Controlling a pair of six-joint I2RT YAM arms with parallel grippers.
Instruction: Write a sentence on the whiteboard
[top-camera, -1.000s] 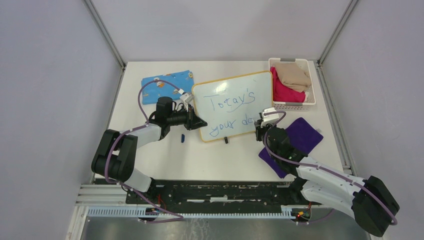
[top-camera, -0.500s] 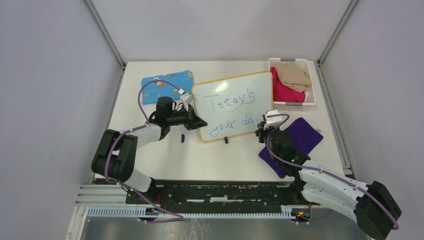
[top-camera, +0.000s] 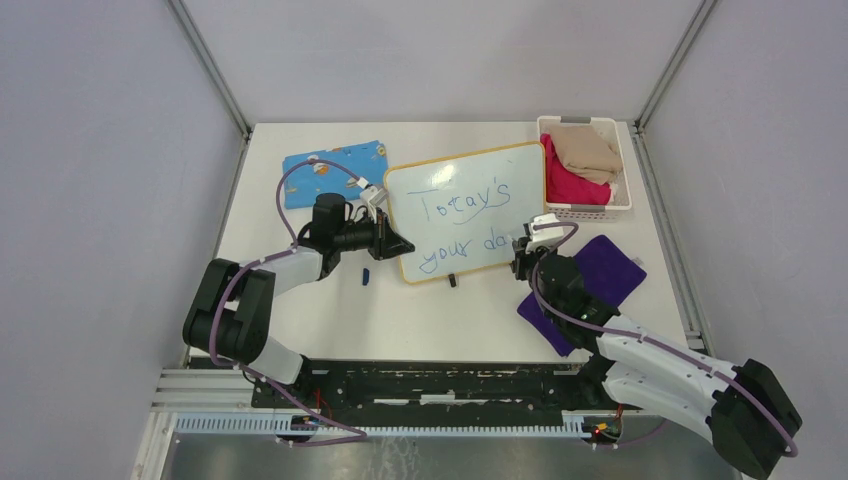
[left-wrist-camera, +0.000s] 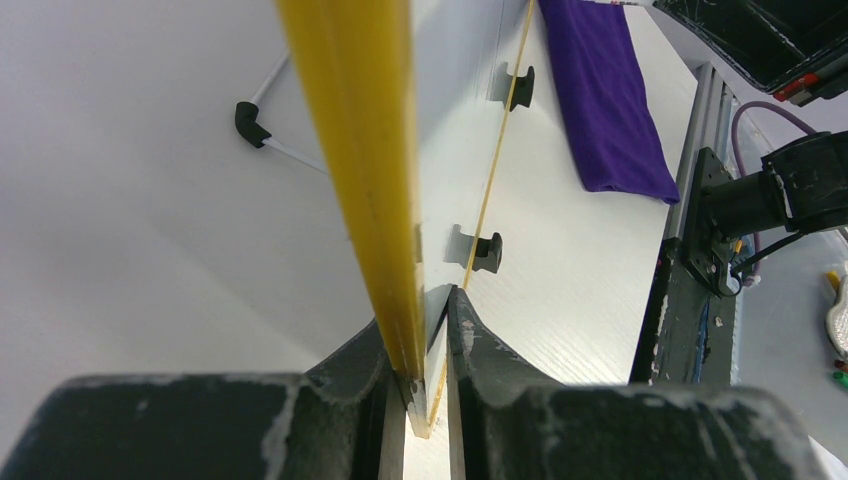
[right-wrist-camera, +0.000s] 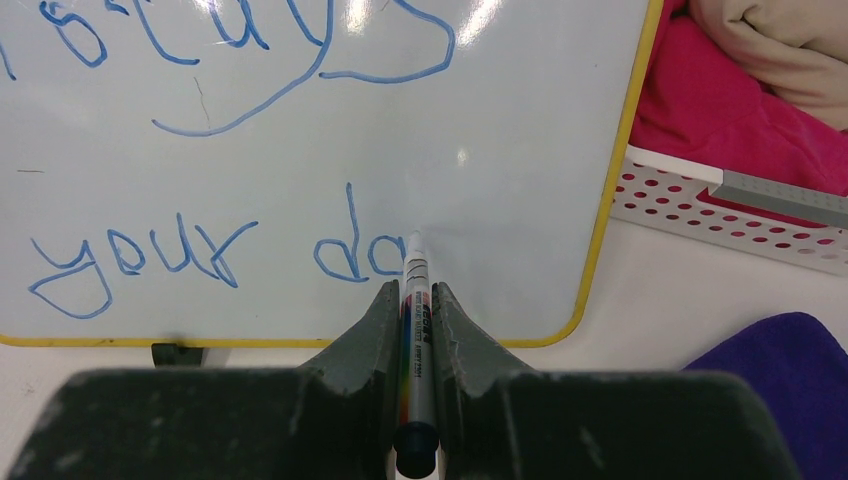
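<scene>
white yellow-rimmed whiteboard (top-camera: 470, 225) stands upright mid white table (top-camera: 440, 320). blue patterned cloth (top-camera: 335, 163) just behind-l of it. white perforated basket (top-camera: 590, 211) at back-r, beside board's r edge, beige cloth (top-camera: 585, 148) behind pink cloth (top-camera: 565, 185) in it. purple cloth (top-camera: 610, 270) in front of basket. l gripper (top-camera: 403, 246) on board's l rim; r gripper (top-camera: 520, 252) front-r, thin white marker (right-wrist-camera: 418, 330) tip on board, r of blue handwritten sentence (right-wrist-camera: 350, 230).

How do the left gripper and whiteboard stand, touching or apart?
Touching. In the left wrist view, the left gripper clamps the whiteboard by its rim.
</scene>
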